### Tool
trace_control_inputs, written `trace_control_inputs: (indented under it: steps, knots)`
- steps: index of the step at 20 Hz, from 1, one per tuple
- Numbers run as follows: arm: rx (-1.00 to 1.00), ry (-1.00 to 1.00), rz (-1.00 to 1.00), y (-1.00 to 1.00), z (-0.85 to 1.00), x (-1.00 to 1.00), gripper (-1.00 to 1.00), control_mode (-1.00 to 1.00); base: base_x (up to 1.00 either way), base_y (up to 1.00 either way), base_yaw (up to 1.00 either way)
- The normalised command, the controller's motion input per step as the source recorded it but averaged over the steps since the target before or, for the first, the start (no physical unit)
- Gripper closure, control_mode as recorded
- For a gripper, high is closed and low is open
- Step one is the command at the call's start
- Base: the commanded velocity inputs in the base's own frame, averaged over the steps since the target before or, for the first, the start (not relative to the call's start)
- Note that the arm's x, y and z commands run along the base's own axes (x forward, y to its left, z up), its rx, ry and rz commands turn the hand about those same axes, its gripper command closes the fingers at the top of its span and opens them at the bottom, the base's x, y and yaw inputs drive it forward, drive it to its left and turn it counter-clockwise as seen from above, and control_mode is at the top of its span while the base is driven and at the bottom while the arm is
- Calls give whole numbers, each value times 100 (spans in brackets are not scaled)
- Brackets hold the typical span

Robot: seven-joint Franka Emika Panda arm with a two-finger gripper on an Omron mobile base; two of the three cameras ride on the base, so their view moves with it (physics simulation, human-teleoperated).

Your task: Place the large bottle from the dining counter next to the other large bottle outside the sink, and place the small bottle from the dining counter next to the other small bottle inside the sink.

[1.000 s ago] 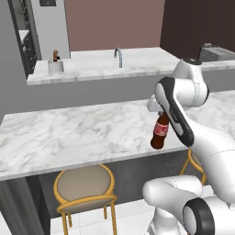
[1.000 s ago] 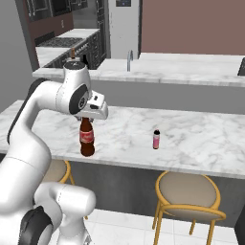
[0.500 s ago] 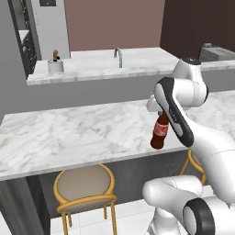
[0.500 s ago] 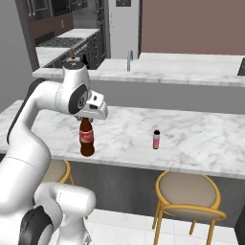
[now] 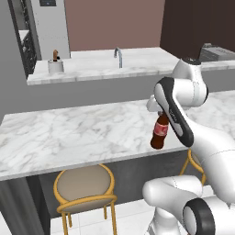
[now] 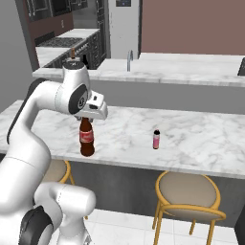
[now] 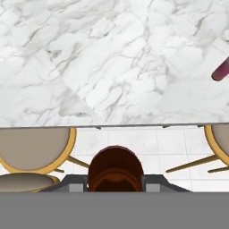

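Large bottle gripped by its neck at the desk's near edge

Left base view: the fingers [image 5: 160,111] clamp the large bottle [image 5: 159,132], upright.
Right base view: the small bottle [image 6: 156,139] stands apart on the desk [image 6: 201,139].
Hand view: bottle shoulder between the fingers; a fast swing toward the sink could let it slip.

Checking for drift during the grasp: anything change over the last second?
Nothing visibly changed. The gripper stays shut on the neck of the large bottle, upright at the near edge of the dining counter; whether its base is lifted off the slab I cannot tell. The small bottle stands where it did.
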Motion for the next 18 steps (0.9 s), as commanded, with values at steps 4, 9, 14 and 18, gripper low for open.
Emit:
trace_control_inputs:
  steps: [4,9,14,18]
  knots:
    - [0,0,0,0,0,0,100,100,-76,-11,-4]
    - [0,0,0,0,0,0,100,100,-93,-19,-11]
    - [0,0,0,0,0,0,100,100,-27,-76,-5]
    - [0,0,0,0,0,0,100,100,-8,-78,-1]
